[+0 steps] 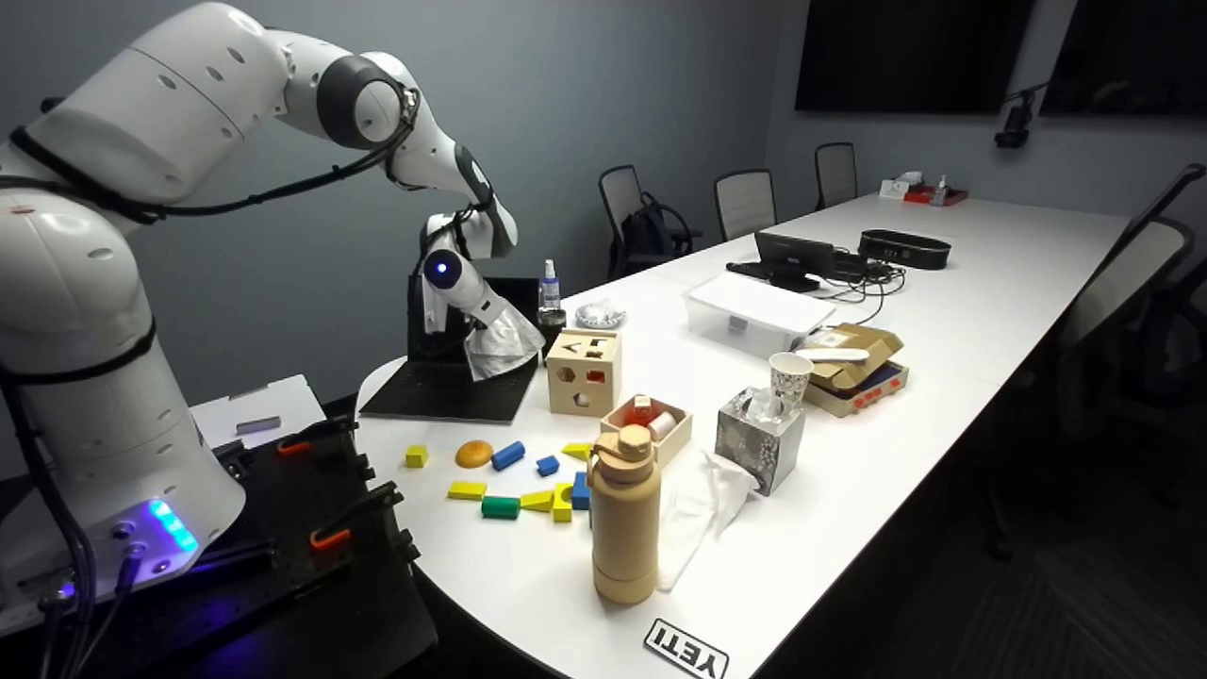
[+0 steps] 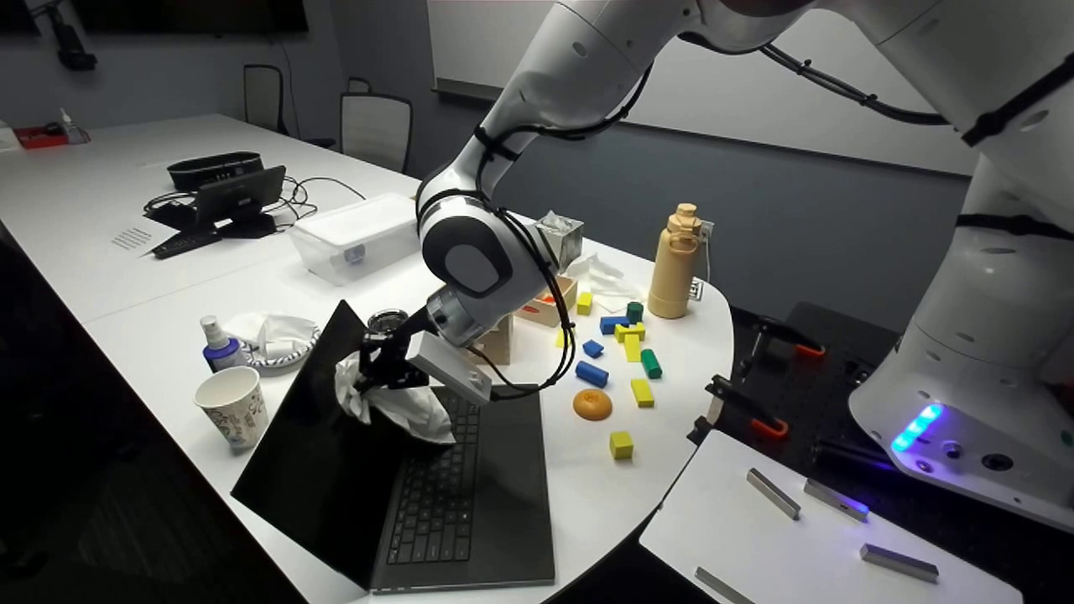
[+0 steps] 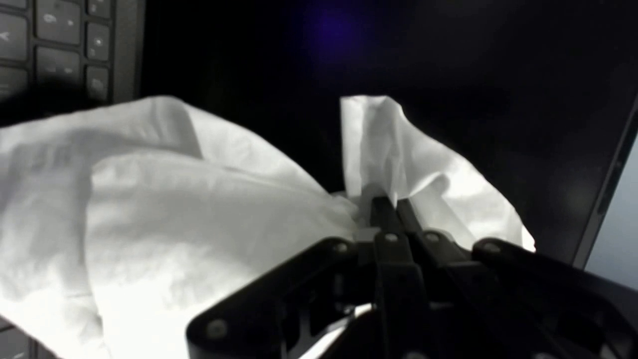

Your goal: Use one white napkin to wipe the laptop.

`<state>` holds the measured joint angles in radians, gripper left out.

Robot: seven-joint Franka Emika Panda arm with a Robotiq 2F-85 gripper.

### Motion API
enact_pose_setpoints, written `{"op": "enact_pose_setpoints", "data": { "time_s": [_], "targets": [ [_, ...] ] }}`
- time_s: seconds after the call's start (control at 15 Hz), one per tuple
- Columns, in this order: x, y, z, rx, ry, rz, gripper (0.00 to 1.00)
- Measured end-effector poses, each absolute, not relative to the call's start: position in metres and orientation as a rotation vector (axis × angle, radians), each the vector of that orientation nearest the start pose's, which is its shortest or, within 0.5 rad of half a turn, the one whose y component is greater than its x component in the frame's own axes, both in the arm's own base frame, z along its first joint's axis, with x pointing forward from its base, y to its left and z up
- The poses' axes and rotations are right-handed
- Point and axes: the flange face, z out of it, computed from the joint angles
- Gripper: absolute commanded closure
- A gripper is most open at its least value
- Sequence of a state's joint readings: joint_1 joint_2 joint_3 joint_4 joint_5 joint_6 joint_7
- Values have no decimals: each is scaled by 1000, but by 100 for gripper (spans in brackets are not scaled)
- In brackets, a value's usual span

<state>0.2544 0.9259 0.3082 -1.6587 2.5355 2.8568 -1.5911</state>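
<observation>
A black laptop (image 2: 503, 495) stands open at the table's end; it also shows in an exterior view (image 1: 451, 394). Its dark screen (image 3: 279, 60) fills much of the wrist view, with part of the keyboard (image 3: 59, 30) at the upper left. My gripper (image 3: 390, 204) is shut on a crumpled white napkin (image 3: 199, 219). The napkin hangs to both sides of the fingertips in front of the screen, and shows in both exterior views (image 1: 503, 347) (image 2: 419, 413). In an exterior view the gripper (image 2: 365, 369) is close to the screen; contact cannot be told.
A spray bottle (image 2: 220, 346), a paper cup (image 2: 235, 408) and a plate with crumpled napkins (image 2: 281, 335) stand behind the screen. A wooden shape box (image 1: 584, 375), several loose blocks (image 1: 509, 455), a tan bottle (image 1: 626, 519) and a tissue box (image 1: 759, 441) stand on the table.
</observation>
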Motion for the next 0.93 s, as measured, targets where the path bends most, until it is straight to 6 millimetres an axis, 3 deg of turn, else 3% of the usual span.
{"op": "enact_pose_setpoints", "data": {
  "time_s": [0.53,0.93],
  "targets": [
    [503,350,61,-2306,371,-391,100],
    [494,364,62,-2323,245,-372,100]
  ]
}}
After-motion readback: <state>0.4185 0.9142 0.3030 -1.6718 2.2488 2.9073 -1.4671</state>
